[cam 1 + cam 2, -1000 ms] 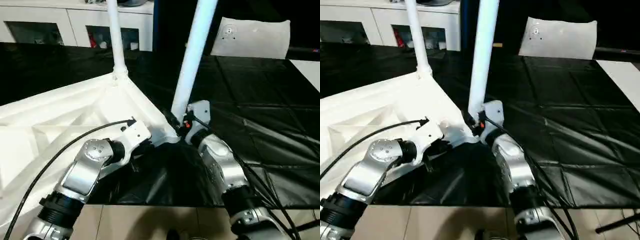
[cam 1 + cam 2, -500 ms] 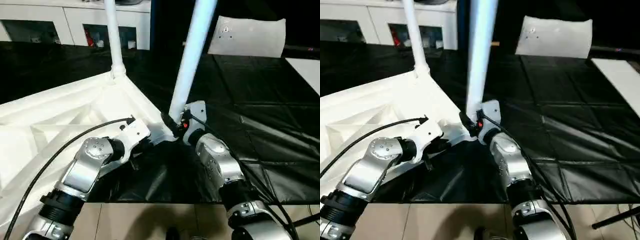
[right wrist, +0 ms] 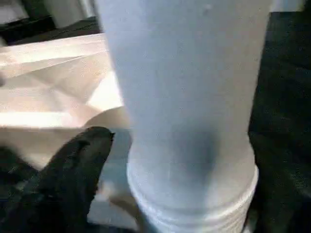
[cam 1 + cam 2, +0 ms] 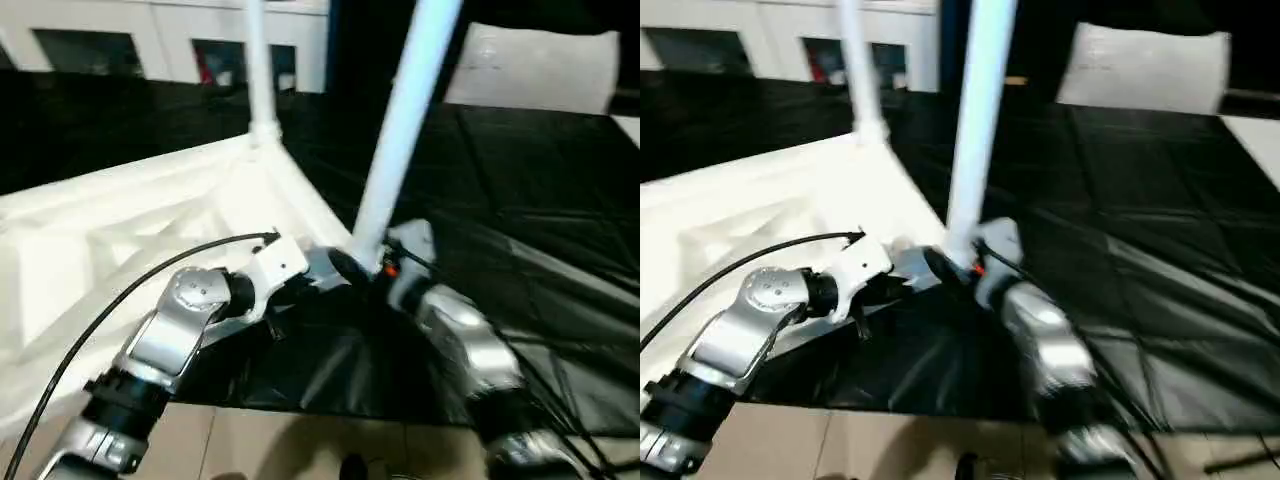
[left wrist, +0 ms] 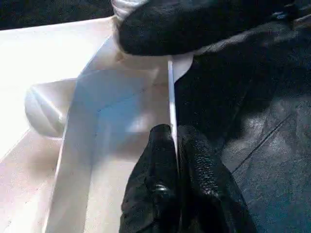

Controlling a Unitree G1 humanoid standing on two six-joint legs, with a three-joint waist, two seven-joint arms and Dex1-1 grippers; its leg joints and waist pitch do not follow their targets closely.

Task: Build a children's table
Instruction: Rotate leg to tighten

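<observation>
Upturned table top (image 4: 120, 230): far leg (image 4: 258, 70) upright; near leg (image 4: 405, 130) tilted (right gripper (image 4: 372, 268) at base).

My head pair looks forward and down over both silver forearms at the near corner of the table top (image 4: 150, 215); both eyes share that corner, the leg (image 4: 405, 130) standing at it, and the far leg (image 4: 862, 70), offset slightly sideways. My left wrist camera sits very close to that corner's rim, looking along its fingers (image 5: 160, 194). My right wrist camera is pressed close to the same leg's threaded base (image 3: 194, 194).
</observation>
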